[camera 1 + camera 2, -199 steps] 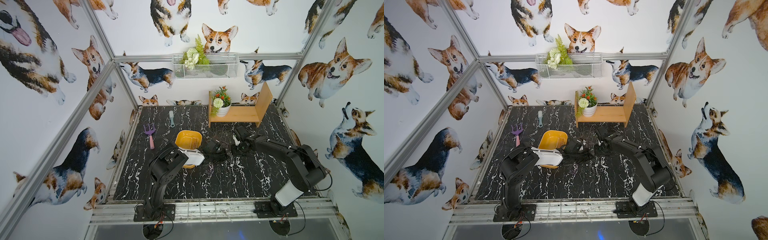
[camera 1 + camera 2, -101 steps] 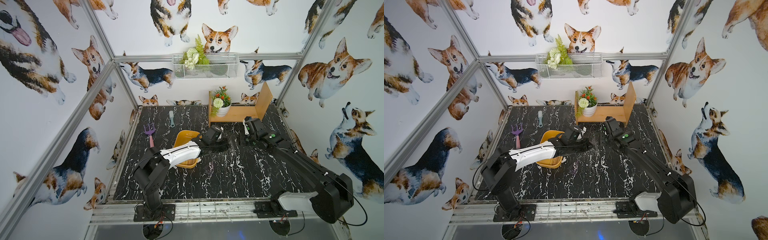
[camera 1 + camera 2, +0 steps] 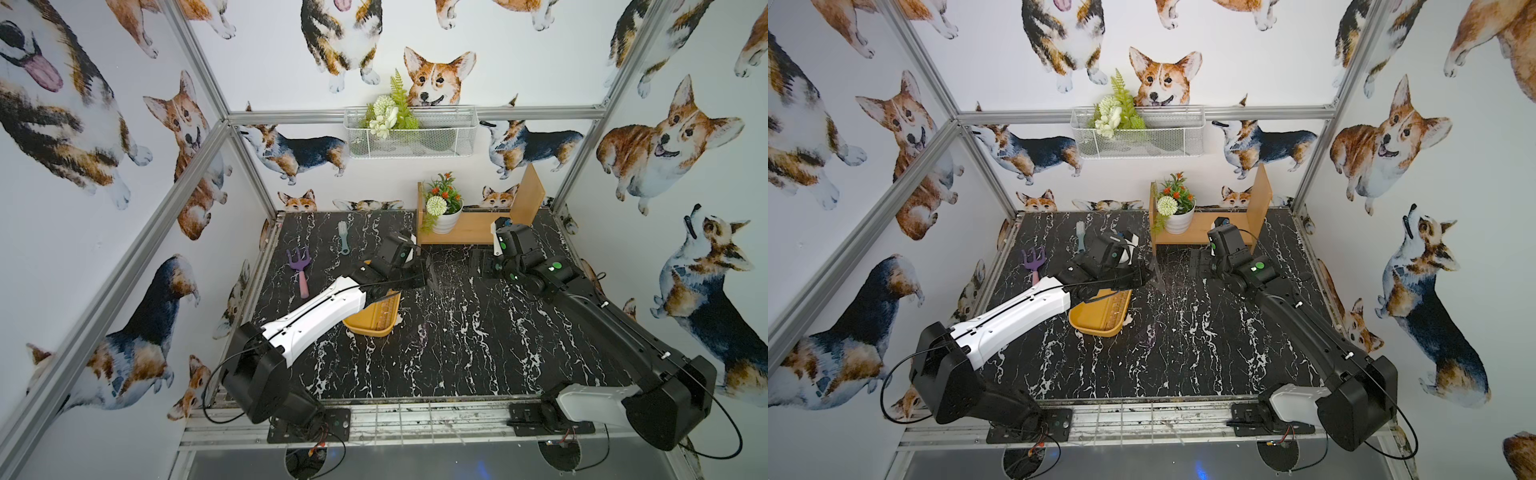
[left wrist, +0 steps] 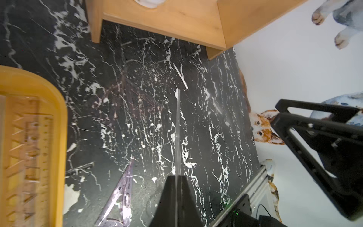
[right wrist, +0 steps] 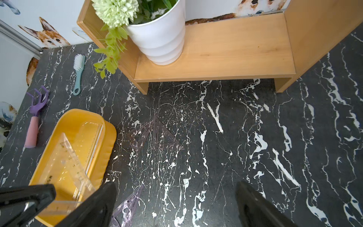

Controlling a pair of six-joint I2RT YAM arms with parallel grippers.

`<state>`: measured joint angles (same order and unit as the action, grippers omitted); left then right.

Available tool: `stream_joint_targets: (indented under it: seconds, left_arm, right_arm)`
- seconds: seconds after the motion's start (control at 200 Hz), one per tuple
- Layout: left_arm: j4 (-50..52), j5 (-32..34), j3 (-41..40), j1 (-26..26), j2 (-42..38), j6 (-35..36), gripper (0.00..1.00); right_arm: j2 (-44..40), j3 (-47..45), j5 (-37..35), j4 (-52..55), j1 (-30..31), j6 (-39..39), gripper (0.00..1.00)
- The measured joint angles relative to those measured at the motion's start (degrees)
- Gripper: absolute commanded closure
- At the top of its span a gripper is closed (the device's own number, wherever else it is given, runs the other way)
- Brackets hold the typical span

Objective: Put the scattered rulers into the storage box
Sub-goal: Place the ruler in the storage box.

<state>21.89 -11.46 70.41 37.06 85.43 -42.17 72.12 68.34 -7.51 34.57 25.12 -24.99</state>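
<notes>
Rulers (image 4: 29, 147) lie partly in the storage box (image 5: 111, 137) near the desk (image 5: 235, 147) centre. Left pincer (image 4: 176, 177) is clenched on one more ruler (image 4: 177, 133); right pincer (image 5: 175, 183) is released. Clear set square (image 5: 163, 137) and purple set square (image 5: 127, 204) wait at the box's 2 and 3 o'clock.

Left gripper (image 4: 176, 177) clamped on a thin clear ruler (image 4: 178, 127), arm outstretched; right gripper (image 5: 176, 184) spread wide, arm outstretched.

In a top view the storage box (image 3: 368, 331) sits mid-frame on the surface (image 3: 457, 353), rulers (image 3: 388, 309) in it; fork (image 3: 301, 270) and brush (image 3: 343, 239) upper left of it, shelf (image 3: 478, 227) with plant pot (image 3: 445, 221) upper right.
</notes>
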Motion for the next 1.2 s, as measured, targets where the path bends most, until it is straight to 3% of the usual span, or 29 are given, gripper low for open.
stream_joint_targets:
  seconds: [0.285, 0.555, 0.956, 1.116, 1.196]
  left_arm:
    - [9.8, -1.0, 1.6, -9.0, -4.5, 6.5, 0.98]
    - [18.1, -4.0, 3.4, -16.9, -5.4, 13.6, 1.0]
    - [26.8, -10.4, 6.4, -21.0, 1.4, 24.3, 1.0]
    - [26.7, -12.1, 5.6, -21.0, 5.2, 26.3, 1.0]
    - [26.8, -12.1, 5.2, -21.0, 8.2, 27.1, 1.0]
  right_arm:
    - [1.4, -0.3, 1.4, -0.2, -2.3, 0.2, 0.0]
    - [-11.3, -8.3, 0.0, -8.5, -2.3, 1.1, 0.0]
    - [-9.5, -8.8, 1.5, -12.6, -2.4, 2.6, 0.04]
    - [-9.3, -9.4, 1.5, -13.3, -2.6, 1.5, 0.18]
    - [-7.4, -8.3, 2.1, -13.3, -2.6, 1.5, 0.2]
